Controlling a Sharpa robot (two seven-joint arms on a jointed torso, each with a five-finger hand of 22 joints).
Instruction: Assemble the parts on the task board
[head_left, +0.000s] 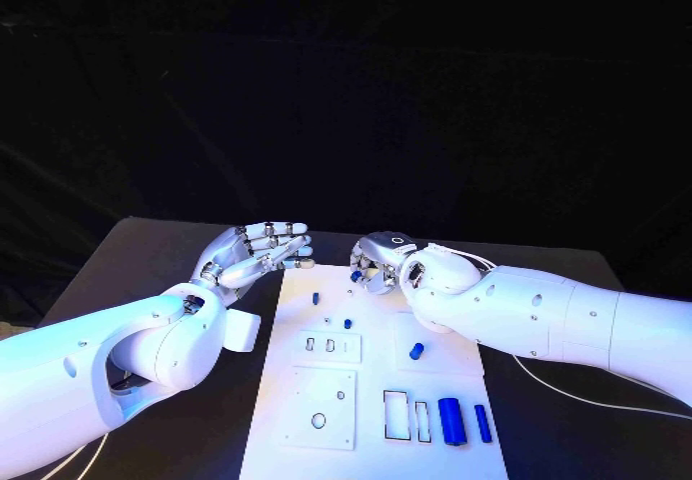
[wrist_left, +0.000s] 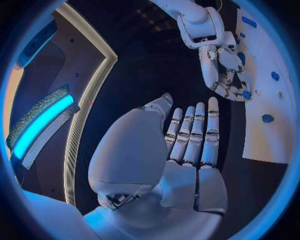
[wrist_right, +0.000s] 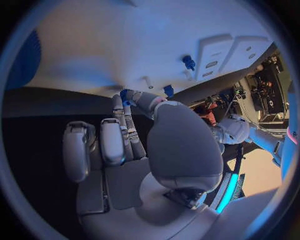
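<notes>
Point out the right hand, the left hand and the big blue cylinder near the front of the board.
right hand (head_left: 381, 268), head view, back of the hand
left hand (head_left: 260, 255), head view, palm
big blue cylinder (head_left: 451, 421), head view, mid-length

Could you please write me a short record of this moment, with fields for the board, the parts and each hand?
task board: white plate in the middle of the black table
loose parts: two blue cylinders lying at the board's near right; a small blue piece mid-board
left hand: fingers apart, holding nothing, beside the board's far left corner
right hand: over the board's far end, pinching a small blue part
</notes>
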